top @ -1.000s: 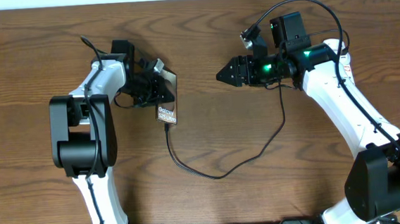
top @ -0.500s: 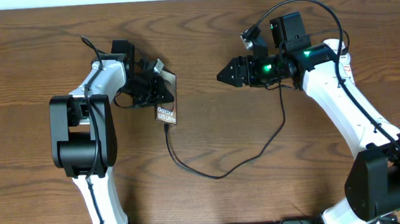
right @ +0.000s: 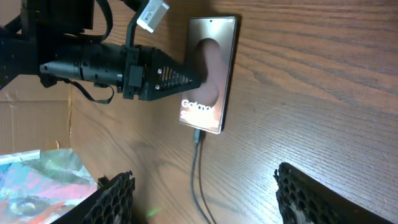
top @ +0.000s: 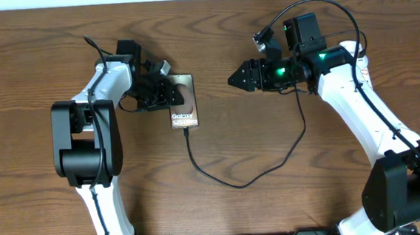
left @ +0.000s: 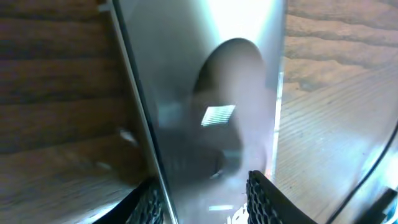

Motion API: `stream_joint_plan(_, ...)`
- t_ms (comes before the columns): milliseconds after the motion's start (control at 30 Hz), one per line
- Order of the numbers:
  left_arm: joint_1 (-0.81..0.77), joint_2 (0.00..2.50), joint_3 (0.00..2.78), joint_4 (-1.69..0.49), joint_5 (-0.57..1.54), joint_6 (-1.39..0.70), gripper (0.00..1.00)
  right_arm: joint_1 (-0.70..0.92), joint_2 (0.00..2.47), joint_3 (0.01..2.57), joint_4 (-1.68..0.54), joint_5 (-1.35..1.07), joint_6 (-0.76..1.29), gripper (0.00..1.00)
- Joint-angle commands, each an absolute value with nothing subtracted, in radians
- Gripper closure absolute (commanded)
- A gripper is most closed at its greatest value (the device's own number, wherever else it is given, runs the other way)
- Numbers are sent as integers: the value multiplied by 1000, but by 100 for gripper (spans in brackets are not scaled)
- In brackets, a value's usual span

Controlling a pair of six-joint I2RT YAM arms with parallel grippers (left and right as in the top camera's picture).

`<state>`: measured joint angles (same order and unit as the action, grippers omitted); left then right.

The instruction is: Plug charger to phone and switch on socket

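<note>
A: Counts?
B: One phone [top: 182, 97], one charger [top: 237, 183], two arms.
A: Phone position?
B: Left of centre on the wooden table [top: 263, 25], text side up, long axis running away from the arm bases. Can't tell if it's resting flat or just lifted. The charger's plug tip [top: 186, 131] is in the near short end. The cable loops right across the table and climbs under the right arm [top: 358, 114].
A: Left jaws?
B: The left gripper [top: 171, 93] has its tip over the phone's left long edge. On the wrist cam the fingers [left: 268, 198] sit either side of the slab, partly parted. They're opening, not clamped, only around it.
A: Right?
B: The right gripper [top: 232, 79] is spread wide, holding nothing and touching nothing. It's well apart from the phone, nose aimed at it.
A: Poses?
B: The left arm [top: 92, 133] rises from its base with the wrist bent right toward the phone. The right arm reaches up and inward, wrist pointing left, green light on.
</note>
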<state>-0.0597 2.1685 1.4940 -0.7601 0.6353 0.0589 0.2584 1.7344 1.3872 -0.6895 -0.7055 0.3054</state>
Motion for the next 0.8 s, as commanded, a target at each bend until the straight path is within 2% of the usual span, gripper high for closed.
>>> stream_joint_plan(0, -53, 2183, 1496, -762, 462, 40, 60, 264, 1741, 1393, -694, -708, 290, 29)
stream_joint_plan(233, -53, 2183, 1496, -757, 442, 40, 59, 263, 1741, 1393, -694, -708, 290, 29)
stream_joint_plan(400, -53, 2168, 1530, -781, 335, 25, 50, 263, 1741, 1393, -694, -678, 290, 31)
stream_joint_plan(767, -51, 1807, 1564, -809, 238, -17, 42, 221, 1659, 1395, -754, -559, 263, 17)
